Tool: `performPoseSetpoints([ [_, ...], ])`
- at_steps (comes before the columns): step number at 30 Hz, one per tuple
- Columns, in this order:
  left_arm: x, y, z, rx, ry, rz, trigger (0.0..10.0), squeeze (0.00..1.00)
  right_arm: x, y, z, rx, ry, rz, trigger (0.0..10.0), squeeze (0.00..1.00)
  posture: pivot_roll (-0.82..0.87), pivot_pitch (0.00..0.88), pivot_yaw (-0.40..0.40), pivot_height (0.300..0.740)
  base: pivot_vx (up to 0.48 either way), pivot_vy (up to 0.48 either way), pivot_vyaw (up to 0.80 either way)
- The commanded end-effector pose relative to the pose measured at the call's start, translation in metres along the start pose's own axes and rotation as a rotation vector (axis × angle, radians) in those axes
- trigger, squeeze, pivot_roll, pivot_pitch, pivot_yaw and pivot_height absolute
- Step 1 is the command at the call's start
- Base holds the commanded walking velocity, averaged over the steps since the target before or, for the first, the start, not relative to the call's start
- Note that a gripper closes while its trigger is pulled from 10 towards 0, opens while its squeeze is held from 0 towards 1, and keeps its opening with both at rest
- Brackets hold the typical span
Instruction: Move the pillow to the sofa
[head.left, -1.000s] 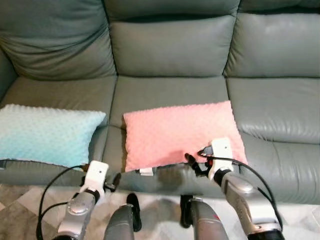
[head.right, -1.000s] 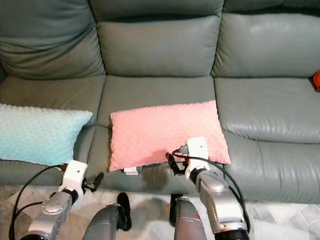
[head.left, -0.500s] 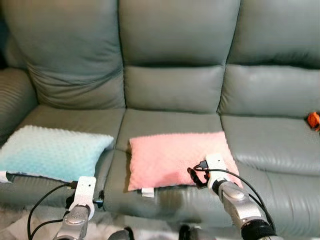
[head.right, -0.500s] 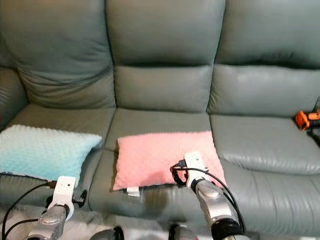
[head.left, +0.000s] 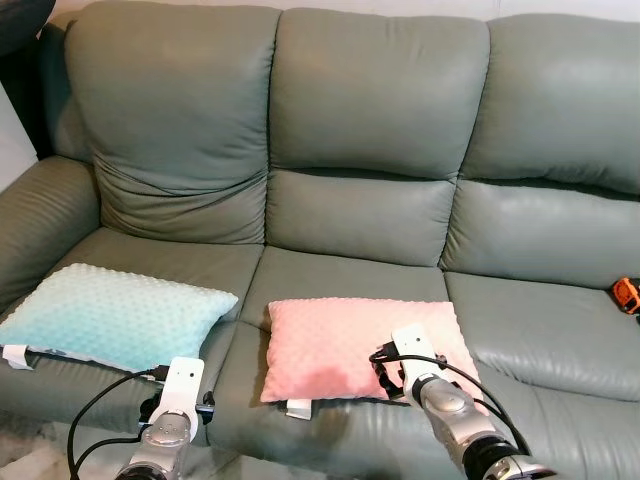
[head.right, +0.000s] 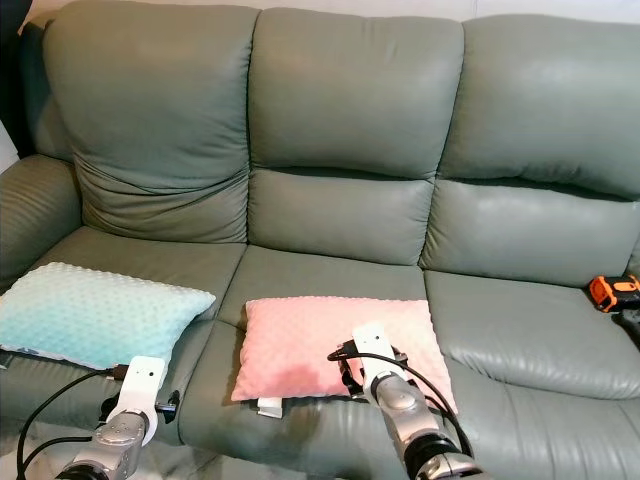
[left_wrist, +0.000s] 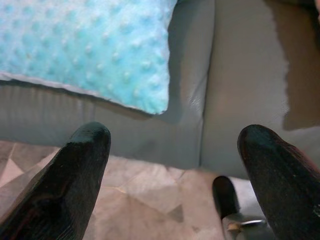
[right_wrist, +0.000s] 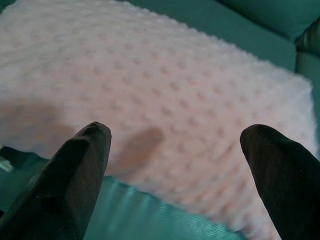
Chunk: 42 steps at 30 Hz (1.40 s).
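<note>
A pink dotted pillow (head.left: 340, 345) lies flat on the middle seat of the grey-green sofa (head.left: 370, 210). My right gripper (head.left: 384, 373) hovers at the pillow's front right part. In the right wrist view its fingers (right_wrist: 80, 170) stand wide apart over the pink fabric (right_wrist: 165, 90), holding nothing. My left gripper (head.left: 203, 404) hangs low before the sofa's front, below a light blue pillow (head.left: 110, 315) on the left seat. The left wrist view shows it open (left_wrist: 172, 145), with the blue pillow's corner (left_wrist: 100, 55) ahead.
A small orange object (head.left: 625, 293) lies at the far right of the right seat. The sofa's left armrest (head.left: 35, 215) rises beside the blue pillow. Pale tiled floor (left_wrist: 140, 200) lies below the sofa's front.
The camera has tilted up and back, so the sofa's backrest and armrest have come into view. The pink pillow stays on the seat. Both grippers sit lower in the picture.
</note>
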<state>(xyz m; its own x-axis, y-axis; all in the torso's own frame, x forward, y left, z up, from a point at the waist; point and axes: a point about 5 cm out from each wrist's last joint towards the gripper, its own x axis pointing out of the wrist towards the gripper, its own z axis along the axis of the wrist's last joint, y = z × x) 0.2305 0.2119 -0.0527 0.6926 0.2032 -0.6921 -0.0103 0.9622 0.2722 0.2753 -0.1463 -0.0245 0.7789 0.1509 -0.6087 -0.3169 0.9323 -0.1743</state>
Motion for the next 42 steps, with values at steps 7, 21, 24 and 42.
performPoseSetpoints([
  [7, -0.001, -0.006, -0.009, -0.135, 0.071, -0.025, 10.0, 0.0, -0.001, -0.011, -0.004, 0.016, 0.036, -0.011, 10.0, 0.0, -0.03, 0.0, -0.102, 0.74, 0.0, 0.0, 0.0],
  [21, 0.001, -0.006, 0.001, -0.178, 0.045, -0.016, 10.0, 0.0, 0.0, -0.024, 0.004, 0.117, 0.026, -0.049, 10.0, 0.0, 0.01, 0.0, -0.099, 0.74, 0.0, 0.0, 0.0],
  [24, 0.001, -0.003, 0.001, -0.196, 0.042, -0.015, 10.0, 0.0, -0.001, -0.028, 0.0, 0.161, 0.038, -0.077, 10.0, 0.0, 0.01, 0.0, -0.088, 0.74, 0.0, 0.0, 0.0],
  [42, -0.002, -0.006, -0.013, -0.202, 0.083, -0.023, 10.0, 0.0, -0.003, -0.024, -0.011, 0.2, 0.077, -0.065, 10.0, 0.0, 0.0, 0.0, -0.066, 0.74, 0.0, 0.0, -0.37],
])
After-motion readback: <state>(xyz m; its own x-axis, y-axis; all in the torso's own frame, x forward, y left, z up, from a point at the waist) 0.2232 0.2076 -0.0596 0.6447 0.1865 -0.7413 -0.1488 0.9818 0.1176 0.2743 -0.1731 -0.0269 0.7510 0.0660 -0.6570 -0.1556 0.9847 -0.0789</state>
